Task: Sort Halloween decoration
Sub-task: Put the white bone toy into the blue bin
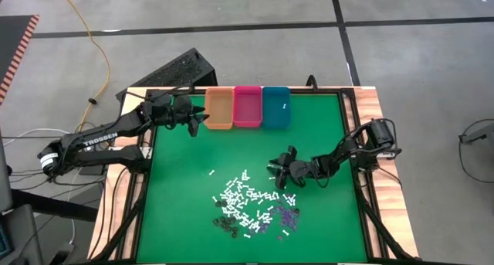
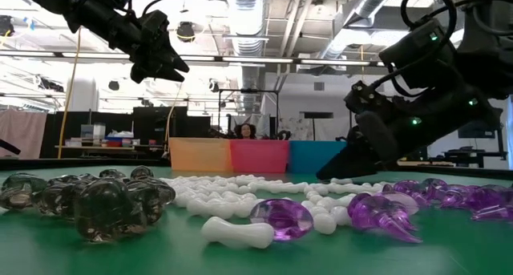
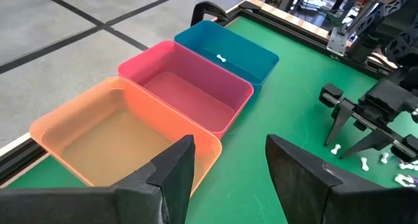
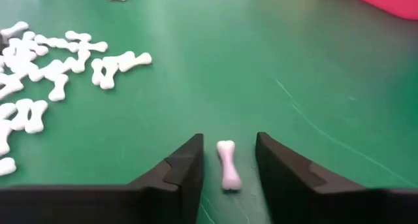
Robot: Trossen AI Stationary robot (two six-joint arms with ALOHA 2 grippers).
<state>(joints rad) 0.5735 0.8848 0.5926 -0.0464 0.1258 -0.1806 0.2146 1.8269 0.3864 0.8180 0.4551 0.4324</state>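
The right gripper (image 4: 228, 160) sits low on the green mat (image 1: 324, 134), jaws part open around one white bone (image 4: 227, 164) without gripping it, positioned for a pinch. The left gripper (image 3: 228, 165) waits open-jawed and empty beside the orange bin (image 3: 117, 129). Three bins stand in a row; the teal bin (image 3: 251, 54) holds one bone, while dozens of white, purple and dark pieces (image 1: 251, 207) remain piled mid-mat.

hidden: right hand (image 2: 341, 172) fingertips behind white pieces (image 2: 264, 191) | cut off: purple bits (image 2: 489, 203) at edge
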